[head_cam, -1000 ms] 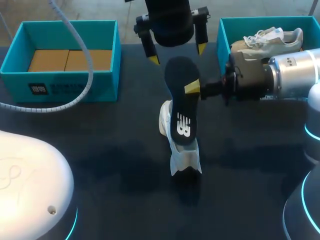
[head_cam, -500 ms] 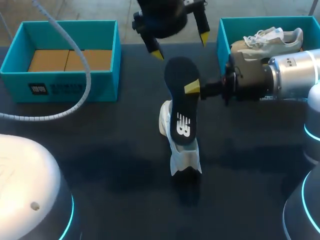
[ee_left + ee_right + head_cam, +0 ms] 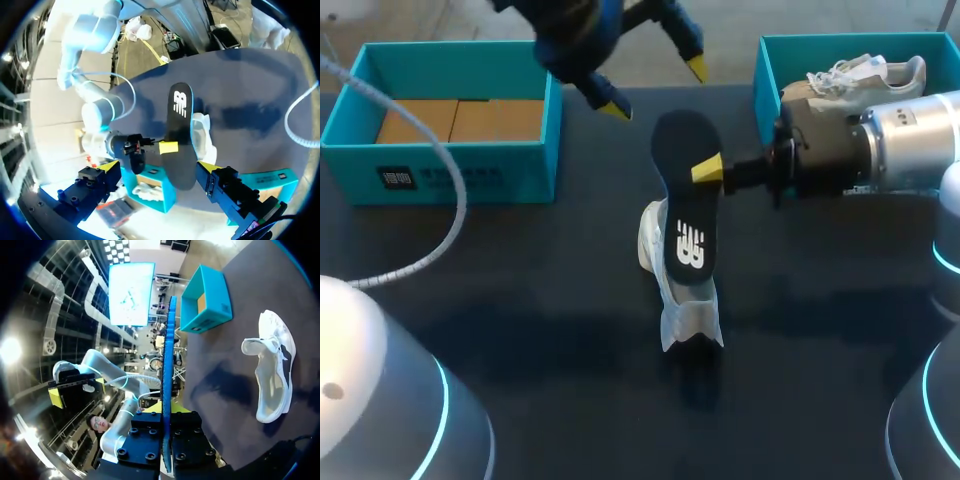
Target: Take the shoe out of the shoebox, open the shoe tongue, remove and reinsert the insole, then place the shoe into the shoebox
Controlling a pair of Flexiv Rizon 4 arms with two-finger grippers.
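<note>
My right gripper (image 3: 708, 171) is shut on the edge of a black insole (image 3: 684, 205), holding it in the air above a white shoe (image 3: 672, 295) that lies on the dark table. In the right wrist view the insole (image 3: 166, 375) stands edge-on between my right gripper's (image 3: 167, 416) fingers, with the shoe (image 3: 272, 371) off to one side below. My left gripper (image 3: 655, 88) hangs open and empty at the far edge, apart from the insole. In the left wrist view the left gripper (image 3: 157, 167) frames the insole (image 3: 180, 135) from a distance.
A teal shoebox (image 3: 767, 62) at the far right holds a second white shoe (image 3: 865, 75). Another teal box (image 3: 450, 165) at the far left holds brown cardboard (image 3: 460, 120). A grey cable (image 3: 440, 210) from my left arm loops over the left side of the table.
My left gripper has swung away from the insole, towards the left and the far edge, staying open. The right gripper, insole and shoe have kept still.
</note>
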